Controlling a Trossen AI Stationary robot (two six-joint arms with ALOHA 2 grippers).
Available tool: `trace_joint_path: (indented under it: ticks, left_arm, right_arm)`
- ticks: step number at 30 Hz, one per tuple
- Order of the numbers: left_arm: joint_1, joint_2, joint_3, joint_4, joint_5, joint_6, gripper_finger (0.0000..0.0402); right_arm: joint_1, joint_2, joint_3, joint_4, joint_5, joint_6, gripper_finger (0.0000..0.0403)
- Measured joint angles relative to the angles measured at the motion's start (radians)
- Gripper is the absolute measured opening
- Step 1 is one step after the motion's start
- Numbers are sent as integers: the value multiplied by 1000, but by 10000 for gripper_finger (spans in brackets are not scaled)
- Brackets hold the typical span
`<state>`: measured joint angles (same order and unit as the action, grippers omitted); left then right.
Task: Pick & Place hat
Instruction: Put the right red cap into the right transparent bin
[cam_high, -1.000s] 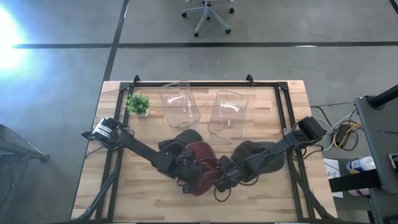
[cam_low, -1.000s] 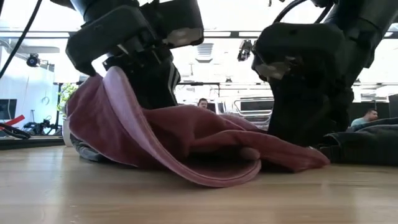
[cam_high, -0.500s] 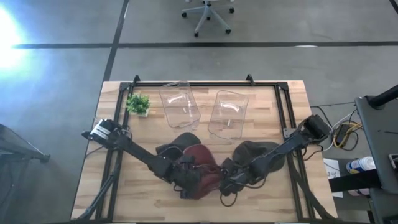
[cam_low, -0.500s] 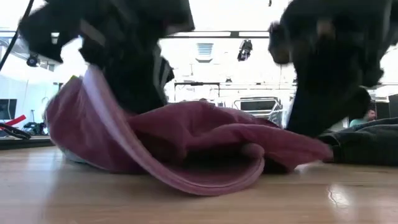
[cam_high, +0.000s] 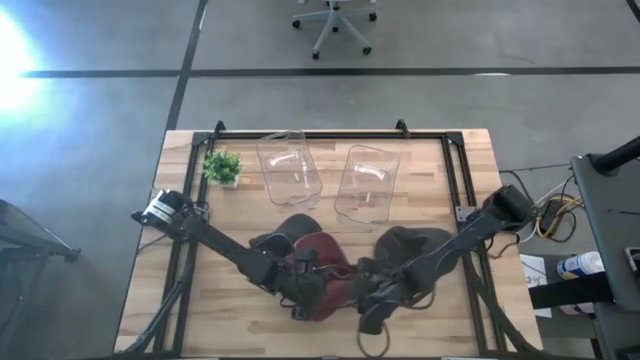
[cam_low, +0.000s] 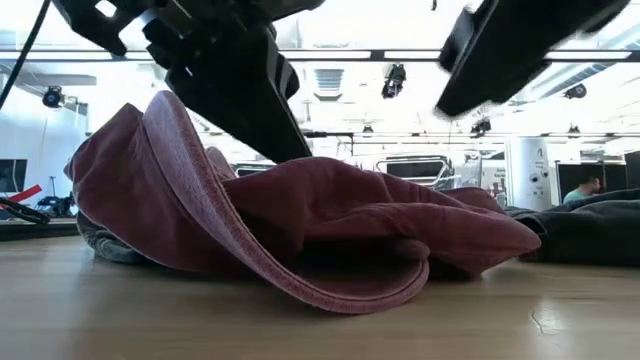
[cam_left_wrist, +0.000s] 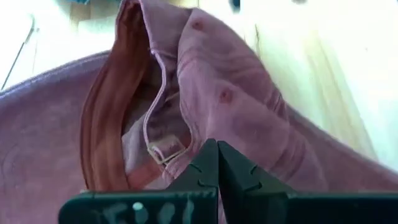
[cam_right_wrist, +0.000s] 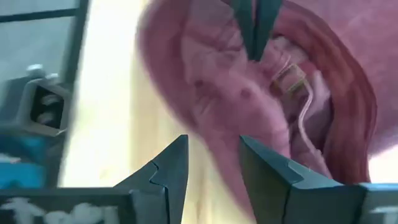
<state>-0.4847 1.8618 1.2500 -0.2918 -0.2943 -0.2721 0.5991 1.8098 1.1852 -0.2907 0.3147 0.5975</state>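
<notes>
High view gives me the table (cam_high: 200, 300) with both arms reaching in toward the middle of its near half. The red hat (cam_high: 322, 262) lies there, crumpled, between 2 dark hats: 1 (cam_high: 280, 232) just behind and left of it, 1 (cam_high: 415, 245) to its right. My left gripper (cam_high: 305, 285) sits over the red hat's near left side. My right gripper (cam_high: 372, 298) is just off its right edge, over bare wood.

From the low view I see the hat (cam_low: 300, 230) resting on the table (cam_low: 320, 330), brim curled under at the front and 1 side standing up at the left.

Left wrist view shows my left fingers (cam_left_wrist: 214, 171) pressed together, holding nothing, just above the hat (cam_left_wrist: 236, 93) near its inner band. Right wrist view shows my right fingers (cam_right_wrist: 171, 165) apart with a narrow gap, nothing between them, the hat (cam_right_wrist: 261, 99) just ahead.

2 clear bins (cam_high: 290, 168) (cam_high: 367, 180) lie at the back of the table, a small plant (cam_high: 222, 166) to their left.
</notes>
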Motion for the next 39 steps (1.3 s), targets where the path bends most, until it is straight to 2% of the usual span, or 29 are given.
trace_joint_path:
  ticks: [4, 10, 15, 20, 25, 39]
  left_arm:
    - [0, 0, -8, -46, -3, 11, 0]
    - [1, 0, -14, -57, -2, 40, 0]
    - [1, 0, -14, -57, 9, 42, 0]
    - [1, 0, -16, -57, 25, 42, 0]
    - [2, 0, -29, -49, 44, 40, 0]
    - [-1, 0, -30, -11, 76, 37, 0]
  right_arm:
    - [-7, 98, 83, -4, 3, -27, 164]
    - [3, 240, 250, -181, 6, -55, 227]
    - [22, 328, 373, -288, 154, -59, 273]
    - [30, 400, 419, -313, 198, -60, 291]
    - [39, 427, 429, -342, 345, -50, 279]
    - [15, 431, 415, -307, 393, -25, 162]
